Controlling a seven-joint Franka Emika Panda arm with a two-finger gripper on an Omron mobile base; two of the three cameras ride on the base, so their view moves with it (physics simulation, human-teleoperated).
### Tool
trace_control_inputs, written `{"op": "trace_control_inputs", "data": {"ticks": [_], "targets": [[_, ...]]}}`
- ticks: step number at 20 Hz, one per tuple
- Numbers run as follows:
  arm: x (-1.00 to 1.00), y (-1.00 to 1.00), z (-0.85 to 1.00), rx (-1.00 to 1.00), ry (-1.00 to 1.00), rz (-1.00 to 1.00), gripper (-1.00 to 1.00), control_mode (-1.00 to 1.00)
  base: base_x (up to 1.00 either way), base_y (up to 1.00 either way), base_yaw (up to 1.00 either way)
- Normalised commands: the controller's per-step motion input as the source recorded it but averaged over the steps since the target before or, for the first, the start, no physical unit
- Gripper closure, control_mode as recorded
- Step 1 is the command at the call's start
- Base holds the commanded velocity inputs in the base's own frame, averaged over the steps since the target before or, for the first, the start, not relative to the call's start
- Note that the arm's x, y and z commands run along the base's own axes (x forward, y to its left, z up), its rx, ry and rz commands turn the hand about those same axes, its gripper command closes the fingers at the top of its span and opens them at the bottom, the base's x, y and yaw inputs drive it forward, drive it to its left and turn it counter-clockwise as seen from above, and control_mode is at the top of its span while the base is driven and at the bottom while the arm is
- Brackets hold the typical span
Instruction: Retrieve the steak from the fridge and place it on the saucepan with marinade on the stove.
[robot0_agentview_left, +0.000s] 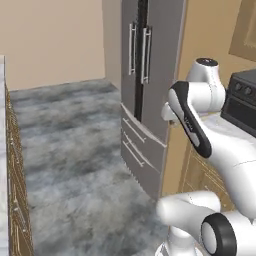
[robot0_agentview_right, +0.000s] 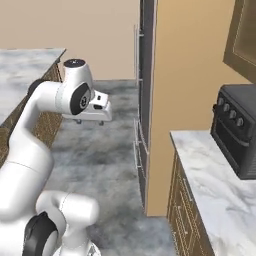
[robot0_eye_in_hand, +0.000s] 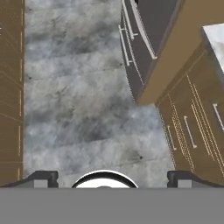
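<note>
Your fingers (robot0_eye_in_hand: 42, 178) stand spread wide in the hand view, one dark tip at the lower left and one at the lower right, with nothing between them but grey mottled floor (robot0_eye_in_hand: 78, 109) far below. You are looking almost straight down: the gripper (robot0_agentview_right: 91, 121) hangs in mid-air, well apart from the fridge (robot0_agentview_left: 150, 95) and touching nothing. From the right base view you can see the hand held out level from the wrist toward the fridge side, the forearm folded back over the base and the elbow high. From the left base view the arm rises from the lower right, bends at a dark-banded link and reaches up beside the wooden panel (robot0_agentview_right: 190, 100) that flanks the fridge. The fridge stands upright, its long axis vertical, its front facing out over the floor. Both upper doors are closed, and you can count two long vertical bar handles (robot0_agentview_left: 132, 49) side by side at the seam and two horizontal drawer pulls (robot0_agentview_left: 134, 131) lower down. The steak cannot be seen with the doors closed. To the right of the wooden panel lies one marble table (robot0_agentview_right: 220, 185) over brown cabinets, carrying one black oven (robot0_agentview_right: 239, 127) with a row of round knobs. A second marble table (robot0_agentview_right: 25, 70) sits at the far left.
</note>
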Motion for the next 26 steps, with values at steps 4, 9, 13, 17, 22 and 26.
{"op": "trace_control_inputs", "data": {"ticks": [4, 9, 13, 17, 22, 26], "targets": [[0.0, 0.0, 0.0, 0.0, 0.0, 0.0, -1.0, 1.0, 1.0, 0.48, 0.38], [0.0, 0.0, 0.0, 0.0, 0.0, 0.0, -1.0, 1.0, 1.0, 0.38, 0.3], [0.0, 0.0, 0.0, 0.0, 0.0, 0.0, -1.0, 1.0, 1.0, 0.27, 0.25], [0.0, 0.0, 0.0, 0.0, 0.0, 0.0, -1.0, 1.0, 1.0, 0.44, 0.16], [0.0, 0.0, 0.0, 0.0, 0.0, 0.0, -1.0, 1.0, 1.0, 0.71, 0.02], [0.0, 0.0, 0.0, 0.0, 0.0, 0.0, -1.0, 1.0, 1.0, 0.63, -0.18]]}}
